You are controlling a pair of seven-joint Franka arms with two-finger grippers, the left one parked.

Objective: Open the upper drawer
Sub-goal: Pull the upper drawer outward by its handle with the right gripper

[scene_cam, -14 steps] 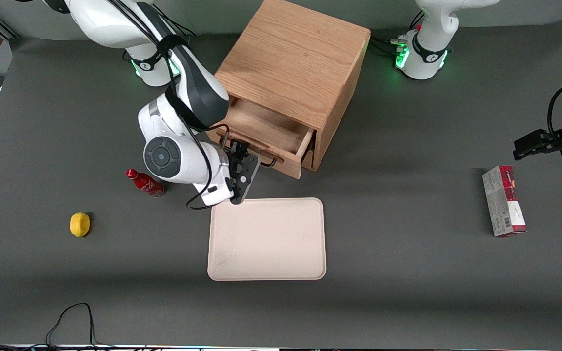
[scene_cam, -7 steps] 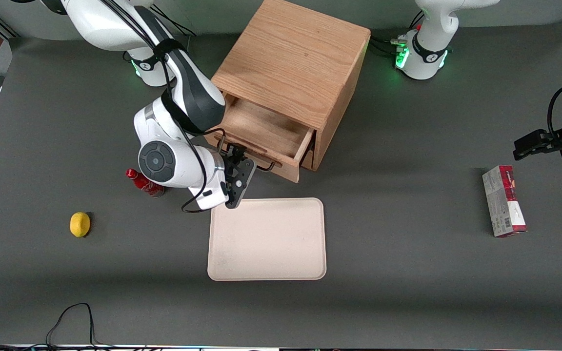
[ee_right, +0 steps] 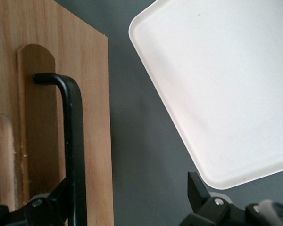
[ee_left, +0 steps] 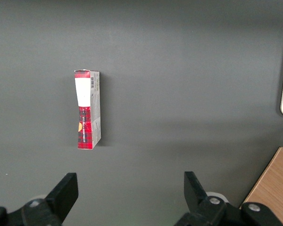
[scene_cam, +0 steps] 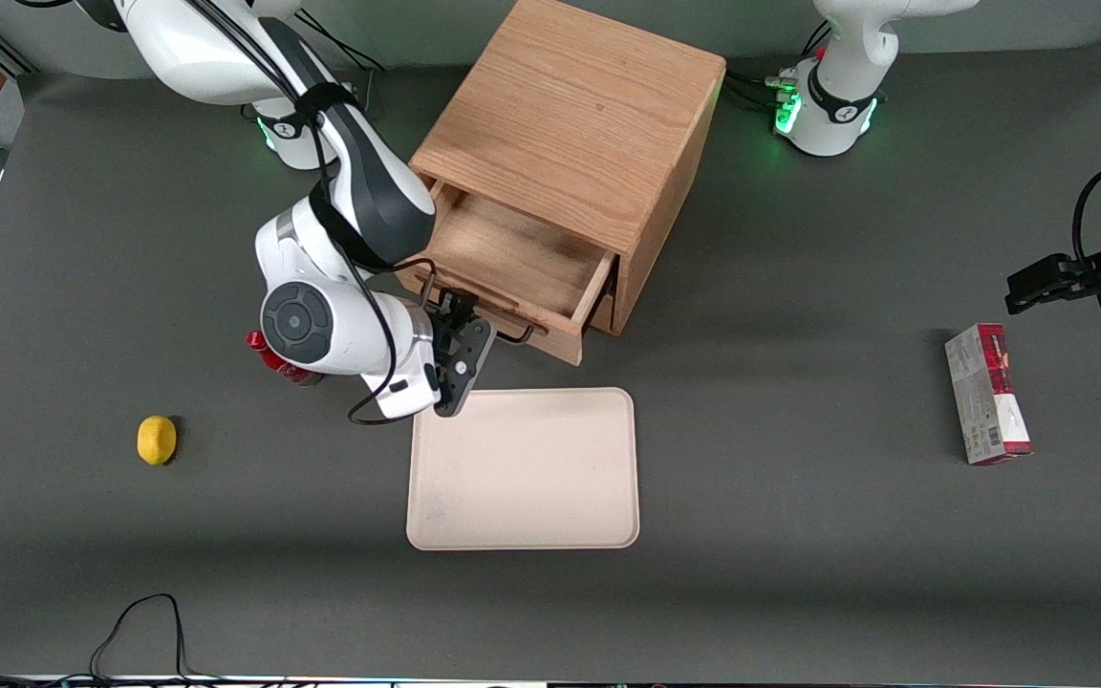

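Upper drawer: the upper drawer (scene_cam: 522,258) sticks well out of the wooden cabinet (scene_cam: 574,124), toward the front camera. I can see the bare wood floor inside it.
Handle: the black handle (scene_cam: 512,334) is on the drawer's front, on the side nearest the tray.
My hand: my gripper (scene_cam: 460,330) is right at the handle. My fingers (ee_right: 197,186) are spread wide. The bar runs between them, close by one finger, and I am not squeezing it.
Done: I think most of the job is done, since the drawer looks open enough to reach in.
Left: maybe one more small pull, then let go and lift away. I cannot tell how much farther it can slide.
Edges: the tray (scene_cam: 522,468) lies just nearer the camera than the drawer front, with a thin strip of table (scene_cam: 799,526) between them. A long pull would bring the drawer front over the tray's edge.
Close by: a red bottle (scene_cam: 281,361) stands just beside my arm, so swing with care.
Open room: up is free. The lemon (scene_cam: 157,440) is nearer the camera, toward my end, and the red box (scene_cam: 987,394) is off at the parked arm's end.
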